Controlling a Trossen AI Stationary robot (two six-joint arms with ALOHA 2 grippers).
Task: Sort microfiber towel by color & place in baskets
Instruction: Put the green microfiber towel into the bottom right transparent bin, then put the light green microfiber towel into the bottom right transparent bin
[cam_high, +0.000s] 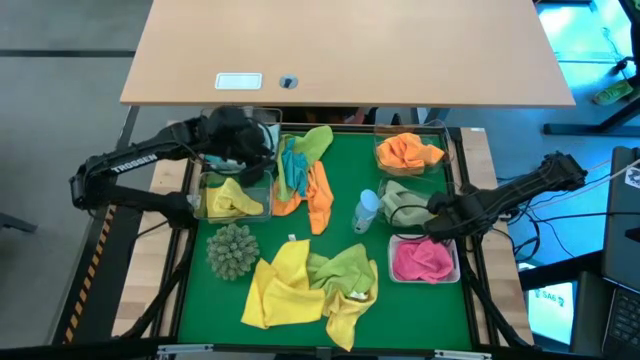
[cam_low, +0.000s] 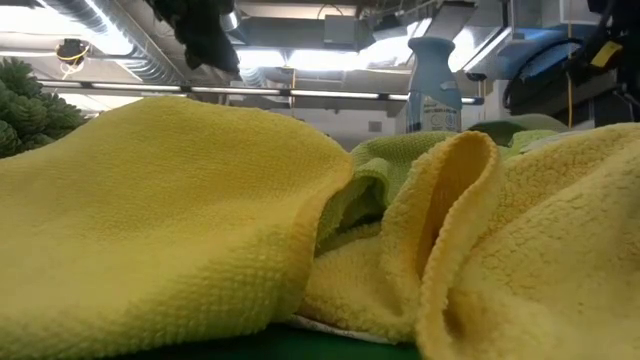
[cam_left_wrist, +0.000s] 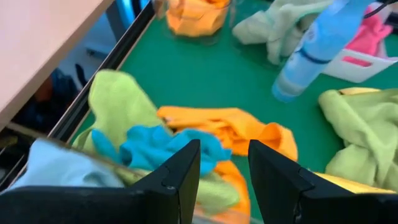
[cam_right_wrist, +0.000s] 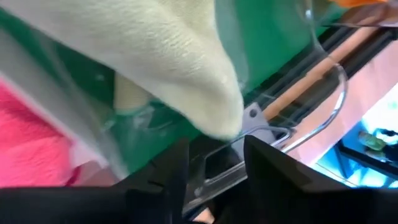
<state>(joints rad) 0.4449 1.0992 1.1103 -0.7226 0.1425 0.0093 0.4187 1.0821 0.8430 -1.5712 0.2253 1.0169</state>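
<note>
My left gripper hangs open over the far-left clear basket. In its wrist view the fingers stand above a heap of blue, light green and orange towels, touching none. A pale blue cloth lies in the basket below. My right gripper is open between the basket with the light green towel and the white basket with the pink towel. Its fingers sit by the clear wall. Yellow towels and a green one lie near the front.
A spiky grey-green ball and a small light-blue bottle stand on the green mat. One clear basket holds a yellow towel, another an orange towel. A wooden table top lies beyond the mat's far edge.
</note>
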